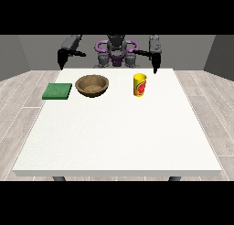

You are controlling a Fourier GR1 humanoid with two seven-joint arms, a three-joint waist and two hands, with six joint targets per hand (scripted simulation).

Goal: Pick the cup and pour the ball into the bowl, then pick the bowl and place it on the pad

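Note:
A yellow cup (140, 85) with a red mark stands upright on the white table (119, 137), right of centre near the far edge. I cannot see a ball inside it. A brown wooden bowl (92, 85) sits left of the cup, and a flat green pad (57, 91) lies at the table's left edge beside the bowl. The hand at the view's right (156, 62) hangs behind the table's far edge, above and behind the cup, touching nothing. Well clear of the pad, the hand at the view's left (61, 60) hangs beyond the far left corner.
The robot's torso (116, 52) stands behind the table's far edge. Wooden floor surrounds the table on both sides. The broad near half of the tabletop shows only white surface.

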